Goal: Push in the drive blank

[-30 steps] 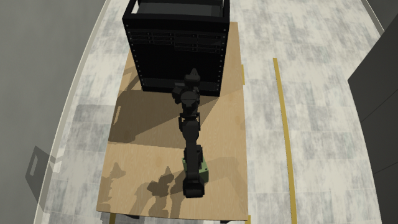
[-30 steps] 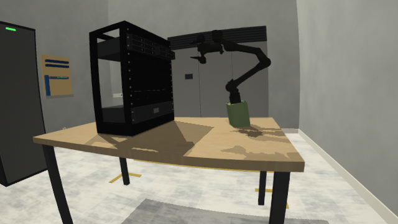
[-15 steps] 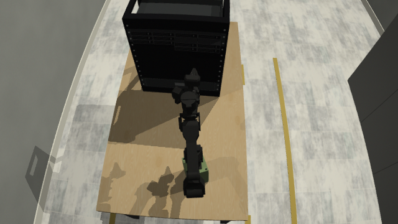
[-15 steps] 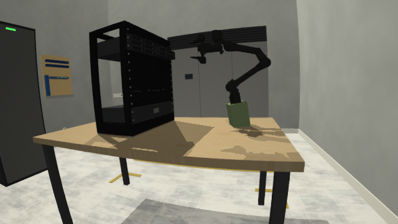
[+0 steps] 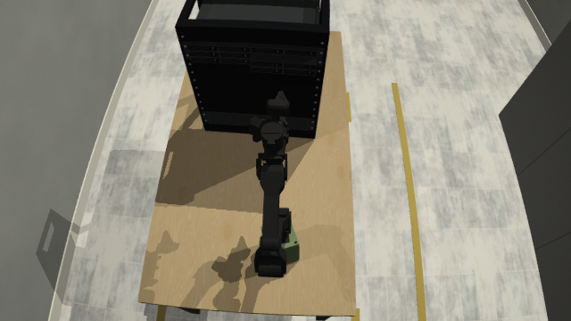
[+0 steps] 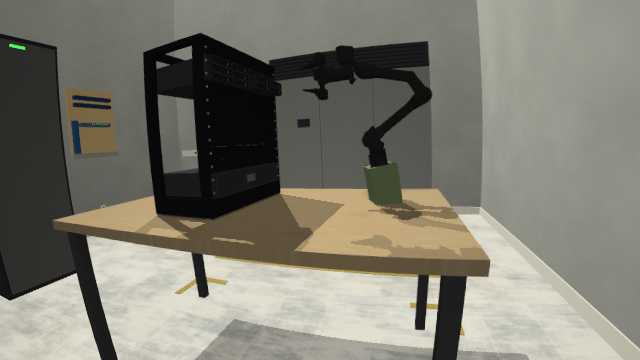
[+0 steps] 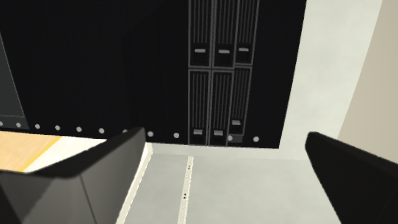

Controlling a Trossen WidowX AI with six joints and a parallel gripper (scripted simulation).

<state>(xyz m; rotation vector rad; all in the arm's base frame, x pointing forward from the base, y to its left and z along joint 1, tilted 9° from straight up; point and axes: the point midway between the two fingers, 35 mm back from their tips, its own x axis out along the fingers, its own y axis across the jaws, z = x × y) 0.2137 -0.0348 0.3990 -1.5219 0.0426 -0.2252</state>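
The black rack (image 5: 254, 73) stands at the far end of the wooden table, upright and flat on it. Its drive blanks (image 5: 254, 58) sit in three rows near the top of the front. The bottom-row, fourth-from-left blank (image 5: 301, 69) is at the right end. The wrist view is rolled sideways, so the rows run as vertical strips. There that blank (image 7: 198, 107) lies next to the right post with its holes. My gripper (image 5: 280, 99) is open and empty. It hovers at drive height a short way in front of the rack (image 6: 215, 125), apart from it. Both fingers frame the view.
The arm's green base block (image 6: 382, 182) stands near the table's near end. A grey unit (image 6: 245, 177) fills the rack's lowest bay. A tall dark cabinet (image 6: 25, 165) stands on the floor to the left. Only a narrow strip of table lies to the rack's right (image 5: 335, 89).
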